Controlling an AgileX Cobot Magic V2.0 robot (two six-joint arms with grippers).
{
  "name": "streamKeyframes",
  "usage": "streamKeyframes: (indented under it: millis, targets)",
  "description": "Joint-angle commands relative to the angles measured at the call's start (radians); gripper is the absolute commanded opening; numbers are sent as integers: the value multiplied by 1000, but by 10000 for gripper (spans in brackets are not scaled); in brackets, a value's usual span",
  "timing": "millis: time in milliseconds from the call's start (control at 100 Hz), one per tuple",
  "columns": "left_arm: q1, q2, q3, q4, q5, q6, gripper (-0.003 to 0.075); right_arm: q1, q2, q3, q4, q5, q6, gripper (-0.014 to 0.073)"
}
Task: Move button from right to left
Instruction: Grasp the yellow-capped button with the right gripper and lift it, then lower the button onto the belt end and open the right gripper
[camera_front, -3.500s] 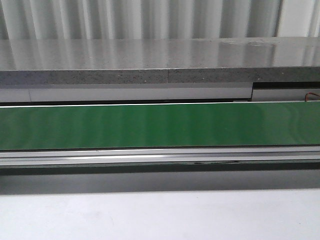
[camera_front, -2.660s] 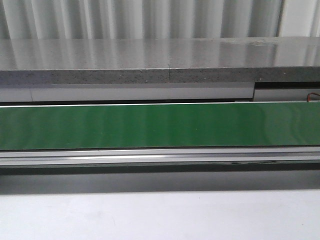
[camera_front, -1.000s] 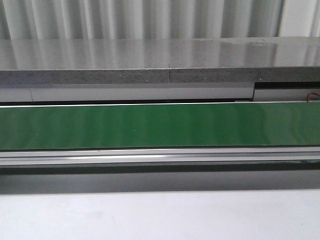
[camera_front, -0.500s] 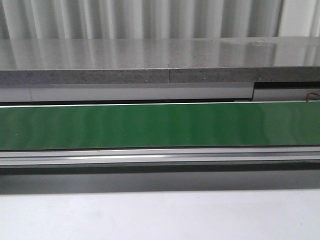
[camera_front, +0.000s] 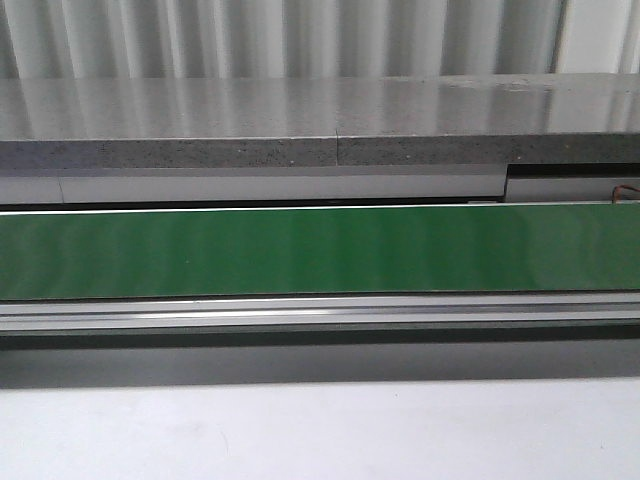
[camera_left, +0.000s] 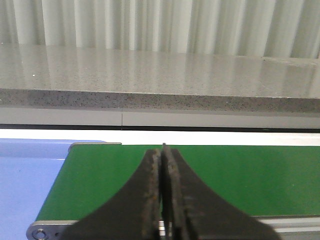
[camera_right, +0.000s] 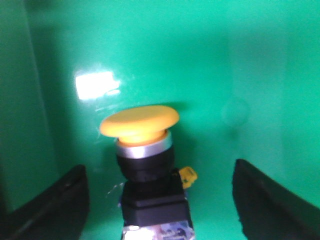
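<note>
The step in hand looks like the pick-up: the right gripper (camera_right: 160, 200) hangs spread wide over the button (camera_right: 145, 165), which lies between its fingers on a green surface (camera_right: 200, 60), untouched; next it should lower and close squarely on the black collar; the left gripper (camera_left: 162, 150) is pressed closed, empty, above the belt's left end; beyond stand a grey speckled counter (camera_front: 300, 120) and a corrugated wall (camera_front: 300, 35).
</note>
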Motion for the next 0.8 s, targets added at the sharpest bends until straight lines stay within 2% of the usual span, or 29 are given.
streamKeyframes:
  millis: [0, 150, 330, 560, 790]
  targets:
    - [2, -32, 24, -5, -84, -11, -20, -6, -32, -31, -8, -28, -14, 482]
    - [2, -32, 24, -5, -84, -11, -20, -6, -17, -31, -8, -27, -14, 310]
    - [2, -32, 24, -5, -84, -11, -20, -6, -12, -31, 1, -25, -13, 186]
    - [2, -32, 24, -5, -84, -11, -20, -6, -91, -31, 14, -12, -13, 178]
    - [2, -32, 24, -5, -84, -11, -20, -3, -246, -31, 119, 51, -13, 178]
